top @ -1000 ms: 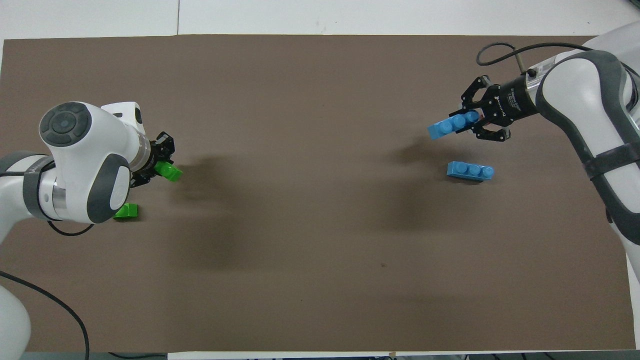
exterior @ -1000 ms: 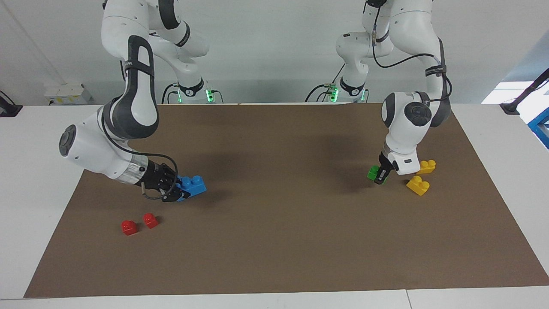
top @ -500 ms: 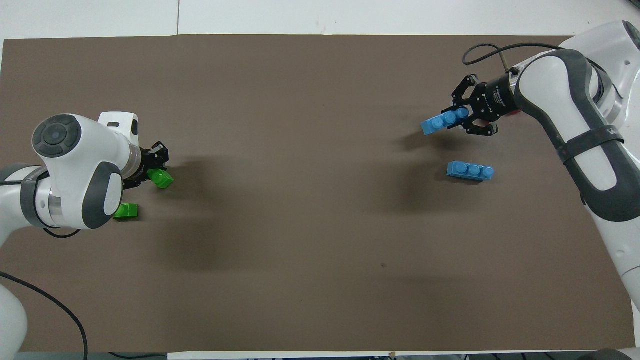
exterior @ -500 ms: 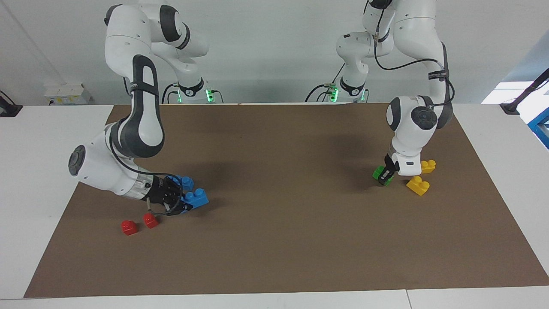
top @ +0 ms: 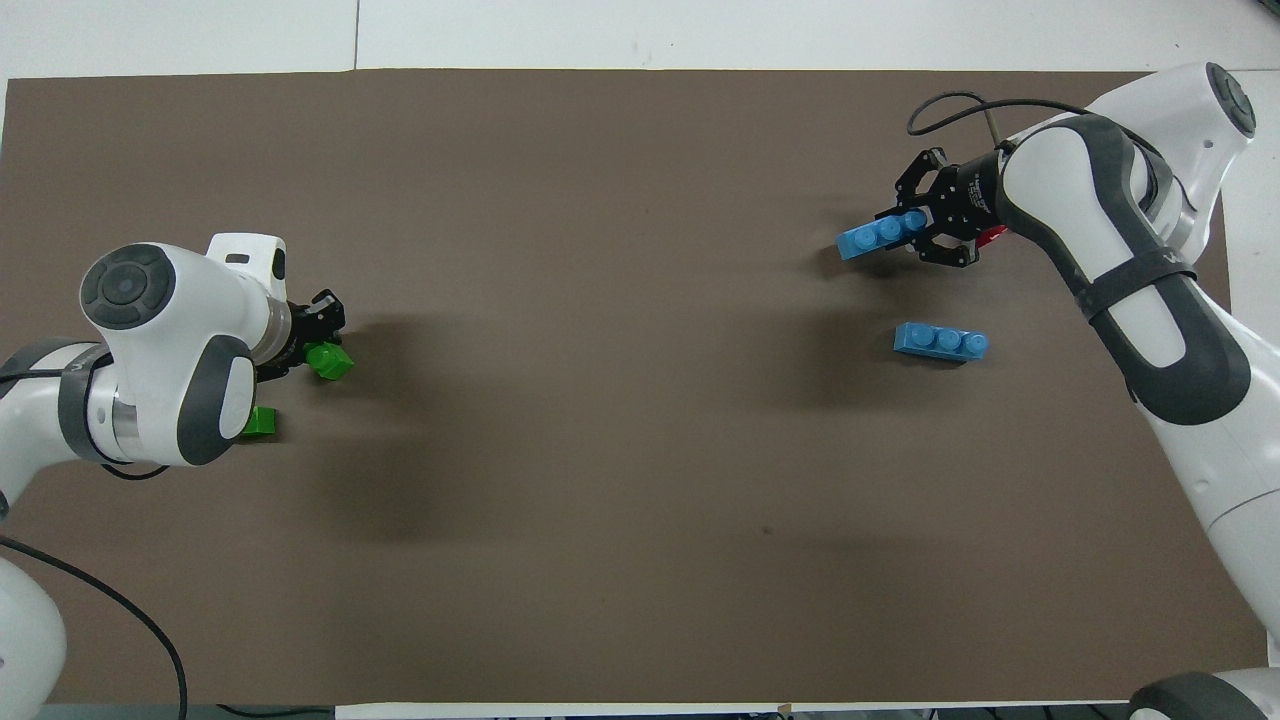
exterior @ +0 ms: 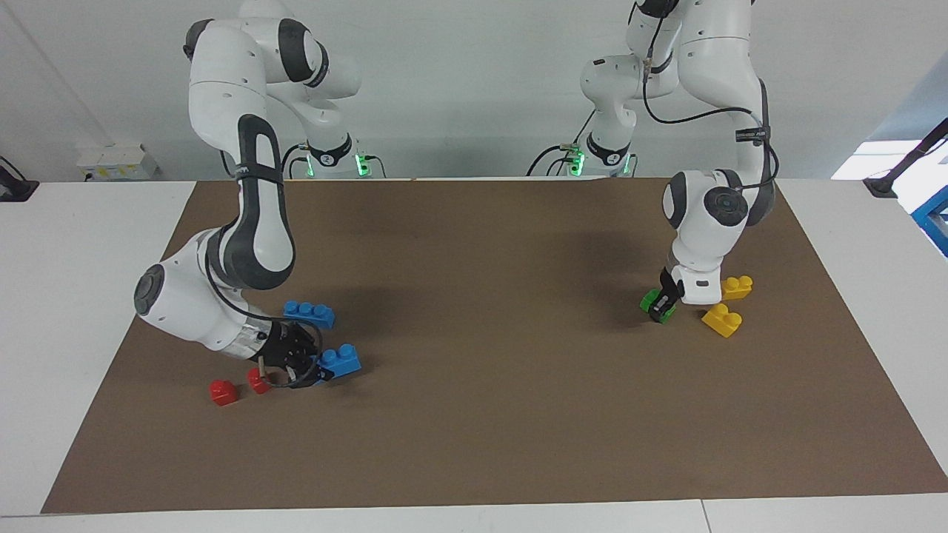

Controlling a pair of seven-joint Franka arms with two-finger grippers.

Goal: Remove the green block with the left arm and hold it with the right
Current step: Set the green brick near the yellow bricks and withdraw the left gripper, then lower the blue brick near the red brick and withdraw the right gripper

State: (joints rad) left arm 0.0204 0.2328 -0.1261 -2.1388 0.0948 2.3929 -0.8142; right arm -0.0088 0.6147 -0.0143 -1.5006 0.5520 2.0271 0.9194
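Note:
My left gripper is opening to let go of a small green block set down on the mat, beside two yellow blocks; it also shows in the overhead view with the green block. A second green block lies on the mat, partly under the left arm's wrist. My right gripper is shut on a blue three-stud brick and holds it low over the mat beside two red blocks; the overhead view shows this gripper and the blue brick too.
Another blue three-stud brick lies on the brown mat, nearer to the robots than the held one. Two red blocks lie by the right gripper. Two yellow blocks lie by the left gripper.
My right gripper has carried the blue brick away from the robots and down, next to the red blocks. My left gripper has shifted only slightly with the green block.

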